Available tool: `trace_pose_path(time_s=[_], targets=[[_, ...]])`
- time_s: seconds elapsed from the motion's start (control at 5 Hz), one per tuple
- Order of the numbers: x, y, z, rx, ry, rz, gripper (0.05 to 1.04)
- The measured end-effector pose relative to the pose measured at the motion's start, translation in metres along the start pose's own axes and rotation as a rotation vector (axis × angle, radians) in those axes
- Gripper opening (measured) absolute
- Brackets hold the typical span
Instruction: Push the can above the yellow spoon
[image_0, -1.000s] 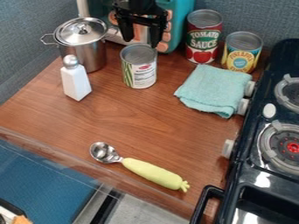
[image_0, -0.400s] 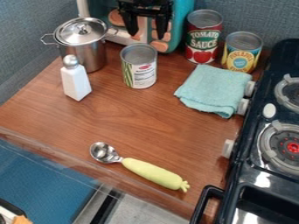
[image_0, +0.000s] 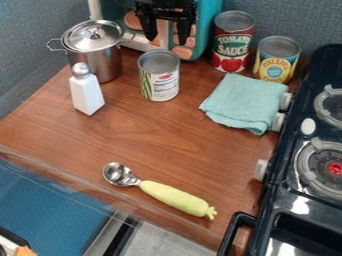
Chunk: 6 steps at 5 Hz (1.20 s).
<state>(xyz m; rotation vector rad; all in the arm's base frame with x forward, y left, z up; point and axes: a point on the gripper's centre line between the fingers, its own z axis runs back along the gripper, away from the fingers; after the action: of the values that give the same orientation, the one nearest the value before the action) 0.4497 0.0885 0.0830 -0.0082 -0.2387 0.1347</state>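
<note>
The gripper (image_0: 167, 39) hangs at the top edge, above and behind the small can, with its two fingers apart and nothing between them. Upright on the wooden counter stands the small can (image_0: 159, 80), with a grey lid and a white and green label, apart from the gripper. The yellow spoon (image_0: 175, 198) lies near the counter's front edge, its metal bowl at the left and its handle slanting down to the right.
Left of the can are a lidded steel pot (image_0: 97, 57) and a white shaker (image_0: 86, 93). A teal cloth (image_0: 246, 102), a red can (image_0: 232, 46) and a yellow can (image_0: 276, 62) are to its right. The stove (image_0: 300, 192) borders the counter's right side; a teal toy (image_0: 210, 25) stands behind.
Compared with a second ago, the gripper has shifted slightly right and up, away from the small can's top. The can and the spoon have stayed put.
</note>
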Motion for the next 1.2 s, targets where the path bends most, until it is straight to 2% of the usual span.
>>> trace_pose_path(time_s=[0.6, 0.8, 1.2], targets=[[-0.012, -0.001, -0.018, 0.037, 0.022, -0.007, 0.999], [-0.018, 0.0, -0.031, 0.047, 0.051, 0.02, 0.999], [-0.025, 0.002, -0.036, 0.054, 0.097, 0.09, 0.999]])
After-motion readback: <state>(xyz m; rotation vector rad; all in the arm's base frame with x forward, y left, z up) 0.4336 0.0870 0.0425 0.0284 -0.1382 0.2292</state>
